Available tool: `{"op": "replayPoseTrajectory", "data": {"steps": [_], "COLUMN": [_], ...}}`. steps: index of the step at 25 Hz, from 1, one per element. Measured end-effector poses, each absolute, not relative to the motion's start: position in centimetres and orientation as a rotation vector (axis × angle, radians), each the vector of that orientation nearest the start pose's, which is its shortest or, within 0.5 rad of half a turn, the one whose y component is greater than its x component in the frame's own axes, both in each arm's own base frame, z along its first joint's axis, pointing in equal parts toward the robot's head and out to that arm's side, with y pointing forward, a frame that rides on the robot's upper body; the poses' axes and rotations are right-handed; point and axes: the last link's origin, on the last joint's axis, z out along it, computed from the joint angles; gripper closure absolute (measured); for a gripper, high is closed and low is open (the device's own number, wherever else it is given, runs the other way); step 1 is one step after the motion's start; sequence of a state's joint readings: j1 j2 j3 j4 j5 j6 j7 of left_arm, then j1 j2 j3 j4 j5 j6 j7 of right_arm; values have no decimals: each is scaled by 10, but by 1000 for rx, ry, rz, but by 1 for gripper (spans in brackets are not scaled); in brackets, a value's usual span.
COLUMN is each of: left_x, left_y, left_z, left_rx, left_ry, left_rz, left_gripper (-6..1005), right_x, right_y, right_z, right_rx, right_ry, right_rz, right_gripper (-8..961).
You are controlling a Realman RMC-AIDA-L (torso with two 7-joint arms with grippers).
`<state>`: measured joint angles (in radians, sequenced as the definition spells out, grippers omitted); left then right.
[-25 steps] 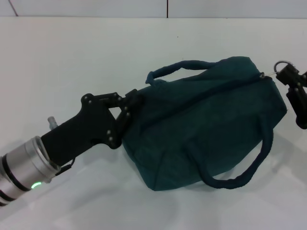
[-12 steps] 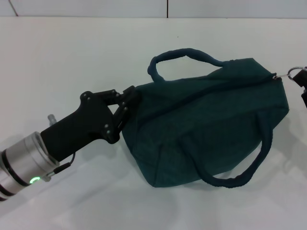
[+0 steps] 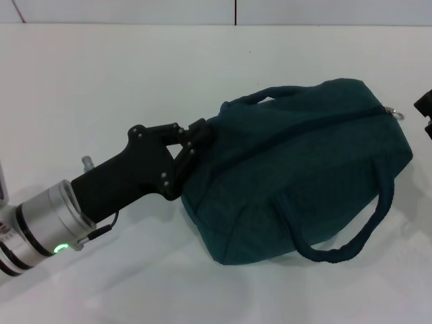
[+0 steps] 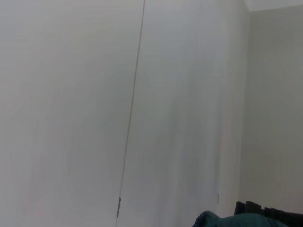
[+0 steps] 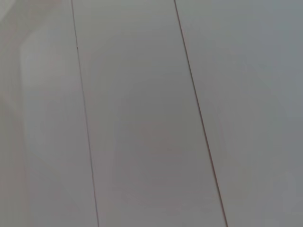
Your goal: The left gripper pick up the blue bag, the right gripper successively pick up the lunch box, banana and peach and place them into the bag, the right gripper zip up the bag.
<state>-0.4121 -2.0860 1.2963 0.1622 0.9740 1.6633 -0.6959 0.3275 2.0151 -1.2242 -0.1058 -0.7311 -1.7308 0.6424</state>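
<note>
Blue bag [image 3: 297, 169] mid-table [image 3: 135, 81] — left gripper [image 3: 196, 145] at its left end, right gripper [image 3: 425, 111] just beyond its right.

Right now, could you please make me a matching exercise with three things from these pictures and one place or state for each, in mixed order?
Things:
1. left gripper
2. blue bag
3. right gripper

Places or states:
A. lying on the white table, zipped closed
B. only partly in view at the edge, beside the zipper ring
C. clamped on the bag's end

Pairs: 1-C, 2-A, 3-B
</note>
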Motion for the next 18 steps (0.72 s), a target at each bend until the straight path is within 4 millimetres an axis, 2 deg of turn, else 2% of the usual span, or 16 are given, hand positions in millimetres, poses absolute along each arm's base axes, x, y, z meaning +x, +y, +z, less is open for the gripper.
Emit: {"op": "replayPoseTrajectory", "data": {"steps": [7,12,13,15,18], "left_x": [-259,-257,-255,-249,-227], "left_y": [264,268,271,280,309], "left_z": [-40,-22,-17,-8,3], "left_rx": [-2242,-2175,-2176,-2203,-2386], "left_ry": [-456,-529,-535,-555,-636], "left_rz": [-1349,-1471,-1496,-1534,-1515], "left_gripper": [942,678,632,542,426], "right_x": [303,303,303,303,303], "right_y": [262,263,263,263,262], "right_z": [17,18,18,18,16], "right_rx": [-1946,-1937,-1937,-1938,-1947], "right_ry": [392,420,424,431,438], "right_rz": [1256,1271,1273,1276,1275], "right_gripper": [645,503,503,504,505]}}
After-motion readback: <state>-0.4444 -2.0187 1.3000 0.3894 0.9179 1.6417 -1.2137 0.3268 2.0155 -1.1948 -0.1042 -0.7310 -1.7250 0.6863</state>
